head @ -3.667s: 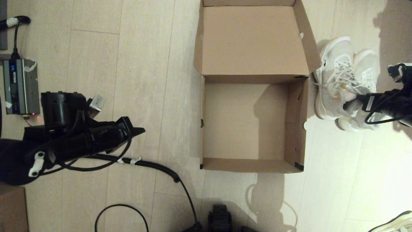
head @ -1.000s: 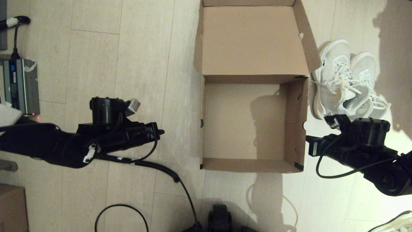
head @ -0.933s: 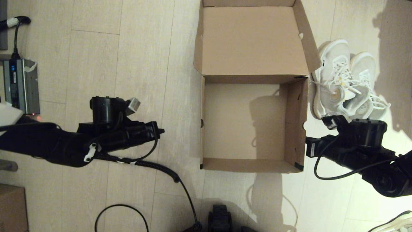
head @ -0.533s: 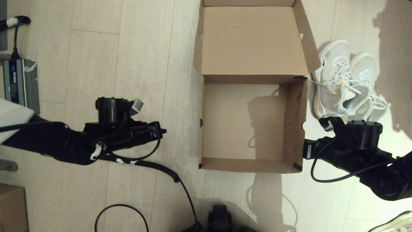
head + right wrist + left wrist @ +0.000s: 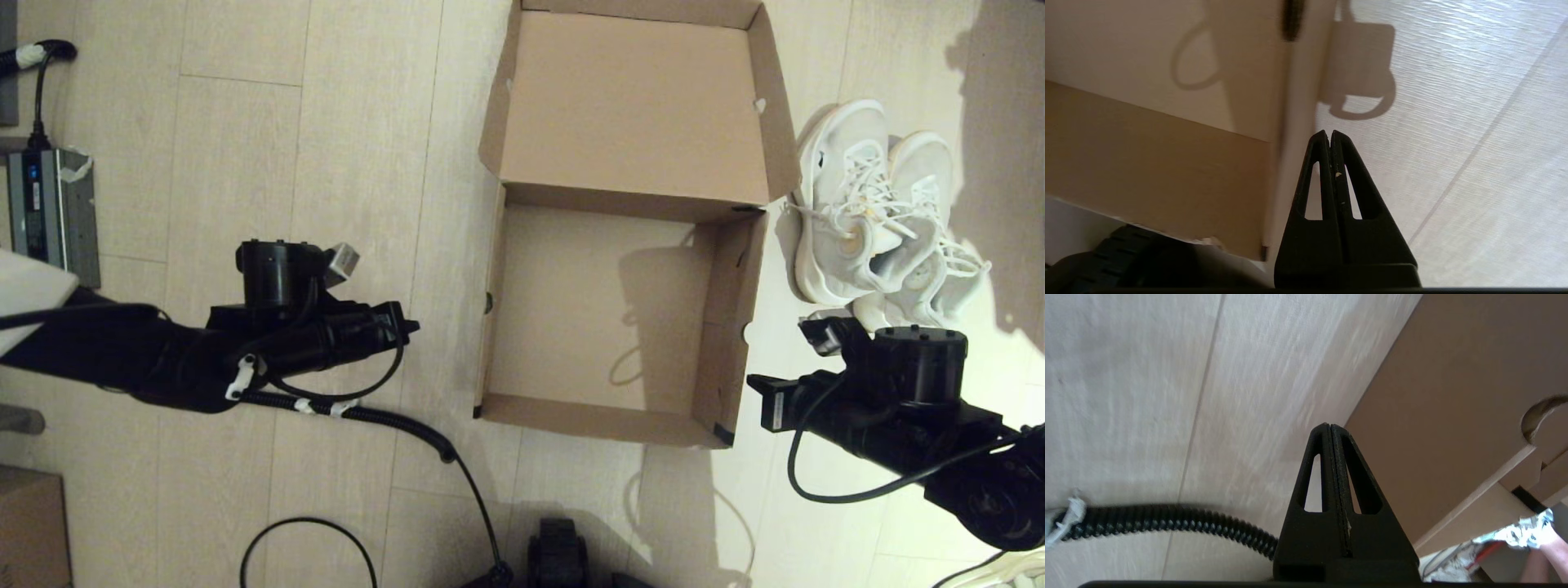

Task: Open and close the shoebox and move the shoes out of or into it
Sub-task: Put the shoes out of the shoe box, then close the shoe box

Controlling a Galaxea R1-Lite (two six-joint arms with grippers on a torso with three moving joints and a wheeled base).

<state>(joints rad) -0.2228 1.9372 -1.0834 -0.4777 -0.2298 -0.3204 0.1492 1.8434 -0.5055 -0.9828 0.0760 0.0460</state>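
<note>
The shoebox [image 5: 620,318] sits open on the pale wood-plank floor [image 5: 326,122] in front of me, slightly skewed, its hinged lid [image 5: 637,106] folded back and away from me, its brown cardboard inside bare. A black tape patch marks its near right corner. The shoes [image 5: 873,216], a pair of white lace-up sneakers, lie outside the box on the floor just beside its right wall, side by side with toes pointing away from me and loose laces spilling across them. My right gripper [image 5: 755,390] is low at the box's near right corner, just beside the outer wall; I cannot tell whether it touches the cardboard. Its two black fingers [image 5: 1331,163] are clenched together on nothing. My left gripper [image 5: 412,327] hovers over the floor to the left of the box, pointing toward its left wall and apart from it, and its fingers [image 5: 1331,457] are likewise pressed together with nothing between them. A black corrugated cable [image 5: 392,420] trails across the floor below my left arm. Far to the left, a grey power unit [image 5: 51,216] rests on the floor, and a smaller brown carton [image 5: 28,531] shows at the near left corner.
</note>
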